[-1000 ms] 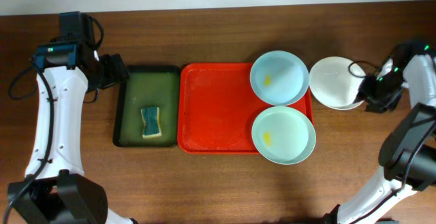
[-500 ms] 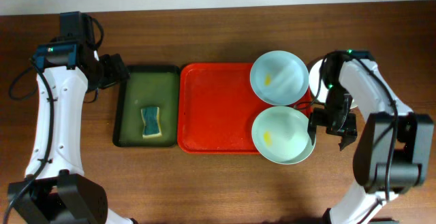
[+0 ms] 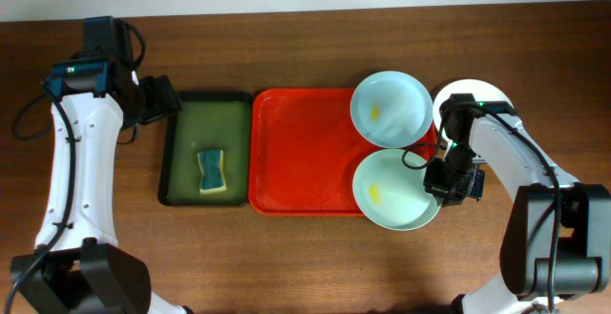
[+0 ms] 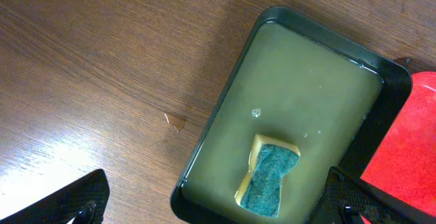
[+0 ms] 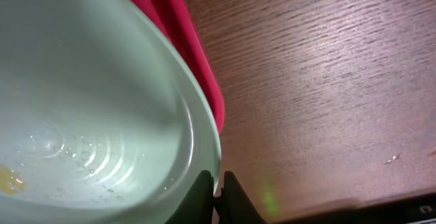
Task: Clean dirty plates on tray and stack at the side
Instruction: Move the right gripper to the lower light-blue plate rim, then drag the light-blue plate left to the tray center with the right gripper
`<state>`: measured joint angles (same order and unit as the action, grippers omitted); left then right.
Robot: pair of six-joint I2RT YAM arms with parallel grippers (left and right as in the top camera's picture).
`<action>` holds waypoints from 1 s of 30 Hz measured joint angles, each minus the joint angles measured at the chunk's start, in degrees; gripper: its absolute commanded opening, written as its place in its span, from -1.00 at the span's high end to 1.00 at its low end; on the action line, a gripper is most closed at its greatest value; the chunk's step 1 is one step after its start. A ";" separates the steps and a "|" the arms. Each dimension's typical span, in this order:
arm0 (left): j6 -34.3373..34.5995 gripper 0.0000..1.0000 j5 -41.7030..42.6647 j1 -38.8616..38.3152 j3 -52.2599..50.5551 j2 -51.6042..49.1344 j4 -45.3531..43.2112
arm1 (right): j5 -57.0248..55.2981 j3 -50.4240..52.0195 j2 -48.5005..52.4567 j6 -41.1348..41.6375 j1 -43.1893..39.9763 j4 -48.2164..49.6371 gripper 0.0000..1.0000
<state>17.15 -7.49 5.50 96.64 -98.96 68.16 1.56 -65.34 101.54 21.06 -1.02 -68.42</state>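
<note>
Overhead: high above the table, looking straight down. It sees everything, with the green tray at 9 o'clock from the red tray.
Left wrist: lower, looking down on the green tray and its sponge. The red tray's edge is at 3 o'clock.
Right wrist: very close to the pale plate. Bare wood is at 3 o'clock.
Shared: overhead and left wrist both see the green tray and sponge. Overhead and right wrist both see that plate and the red tray's rim.

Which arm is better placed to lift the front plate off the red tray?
Right. The right gripper sits at the plate's right rim, fingers either side of the edge. The left gripper hangs far off, by the green tray.
</note>
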 measured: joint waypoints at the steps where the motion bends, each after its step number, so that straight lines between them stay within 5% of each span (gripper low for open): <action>1: -0.02 -0.99 0.00 0.00 0.00 0.00 0.00 | 0.02 0.02 0.00 -0.04 0.00 0.02 0.69; 17: -0.02 -0.99 0.00 0.00 0.00 0.00 0.00 | 0.00 2.91 0.00 0.00 0.00 2.69 0.69; 21: -0.02 -0.99 0.00 0.00 0.00 0.00 0.00 | 0.17 4.52 0.00 -0.11 0.00 3.63 0.92; 30: -0.02 -0.98 0.00 0.00 0.00 0.00 0.00 | 18.05 4.63 -0.11 -0.02 0.07 5.86 0.92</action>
<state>17.12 -7.49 5.50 96.64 -98.96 68.16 19.62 -60.71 101.43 21.04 -0.95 -62.57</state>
